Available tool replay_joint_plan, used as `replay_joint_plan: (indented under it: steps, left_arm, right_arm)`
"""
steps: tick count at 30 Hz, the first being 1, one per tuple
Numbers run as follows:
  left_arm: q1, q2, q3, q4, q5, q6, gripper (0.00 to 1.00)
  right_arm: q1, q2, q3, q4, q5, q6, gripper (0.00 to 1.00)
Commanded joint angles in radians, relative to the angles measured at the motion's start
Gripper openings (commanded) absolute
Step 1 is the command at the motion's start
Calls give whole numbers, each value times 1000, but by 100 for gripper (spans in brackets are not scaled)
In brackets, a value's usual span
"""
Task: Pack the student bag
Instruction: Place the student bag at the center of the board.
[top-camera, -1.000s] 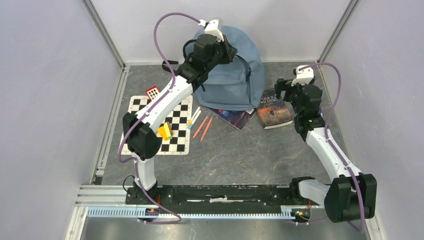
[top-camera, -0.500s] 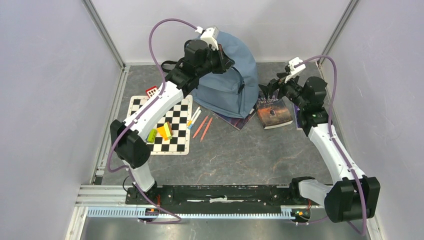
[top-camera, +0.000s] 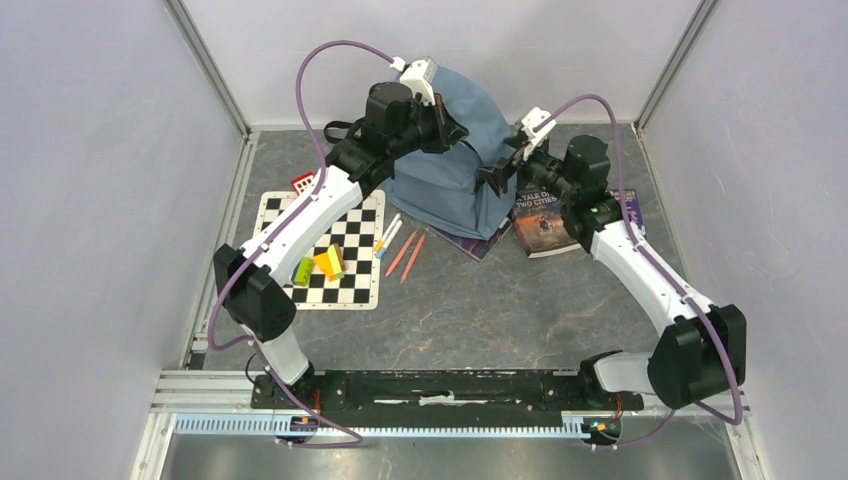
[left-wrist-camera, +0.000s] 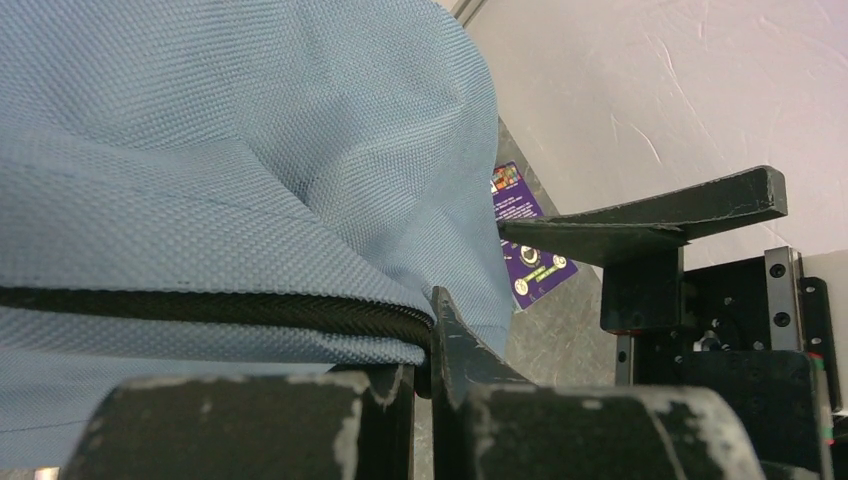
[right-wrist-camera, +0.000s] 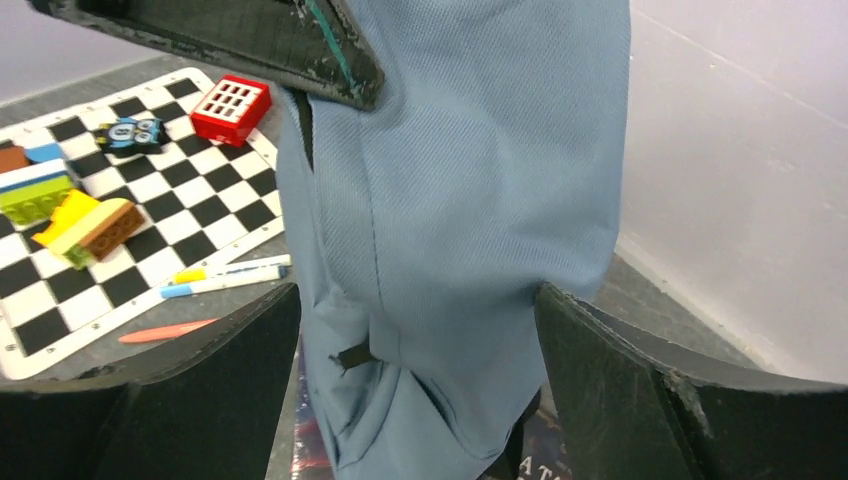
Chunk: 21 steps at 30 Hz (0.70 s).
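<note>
The bag (top-camera: 448, 188) stands slumped at the back of the table (top-camera: 480, 300), close to the rear wall (top-camera: 580, 50). My left gripper (top-camera: 448, 124) is at its top. My right gripper (top-camera: 493, 180) is at its right flank, jaws wide and straddling the side of the bag without closing on it.

I read this as getting the bag open before anything goes in. To do it well, I'd have the left hold the top high and firm so the zipper line is taut. Then I'd bring the right onto what looks like a small dark pull tab (right-wrist-camera: 352, 356), not onto loose cloth. I'd draw along the zipper rather than away from it, or the whole bag may topple or drag.

The left wrist view shows what the top camera hides: the zipper (left-wrist-camera: 200, 305) runs up to the near finger, and cloth bulges at jaws that are shut. Whether they actually pinch it I cannot tell. The right wrist view alone shows the tab, low between my open jaws. The top view gives the layout: book (top-camera: 545, 222) just right of the bag, pens (top-camera: 388, 236) and board (top-camera: 350, 285) to its front left.
</note>
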Motion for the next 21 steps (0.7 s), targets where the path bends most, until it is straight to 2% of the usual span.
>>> replay_joint_plan:
  steps: [1, 4, 5, 7, 10, 12, 13, 14, 15, 16, 18, 20, 21]
  left_arm:
    - [-16, -68, -8, -30, 36, -14, 2]
    - [-23, -82, -25, -29, 31, -4, 2]
    - [-26, -85, -30, -30, 30, 3, 2]
    - [-29, -94, -45, -30, 27, 9, 2]
    - [-38, -108, -69, -32, 28, 30, 3]
    - [-46, -119, -88, -37, 24, 47, 9]
    - [-49, -129, -99, -37, 21, 54, 17]
    - [-54, -137, -111, -37, 11, 60, 32]
    - [-59, -153, -126, -35, -11, 68, 52]
    - [-68, -174, -153, -24, -30, 83, 67]
    - [-90, -224, -225, 26, -85, 138, 81]
    - [-120, -280, -310, 79, -167, 203, 95]
    - [-135, -304, -360, 101, -213, 235, 96]
  right_arm:
    - [65, 35, 82, 8, 149, -148, 91]
    - [114, 40, 74, 14, 287, -217, 88]
    - [124, 38, 67, 22, 326, -232, 84]
    - [134, 33, 60, 37, 377, -245, 68]
    - [134, 33, 55, 52, 388, -250, 58]
    - [134, 43, 59, 56, 379, -254, 53]
    - [134, 48, 64, 56, 375, -253, 48]
    - [134, 52, 69, 51, 370, -251, 38]
    - [134, 55, 75, 48, 370, -241, 29]
    - [134, 53, 77, 47, 376, -229, 16]
    - [134, 39, 65, 64, 381, -199, 0]
    - [134, 16, 37, 89, 389, -172, 0]
    - [134, 5, 28, 100, 396, -157, 0]
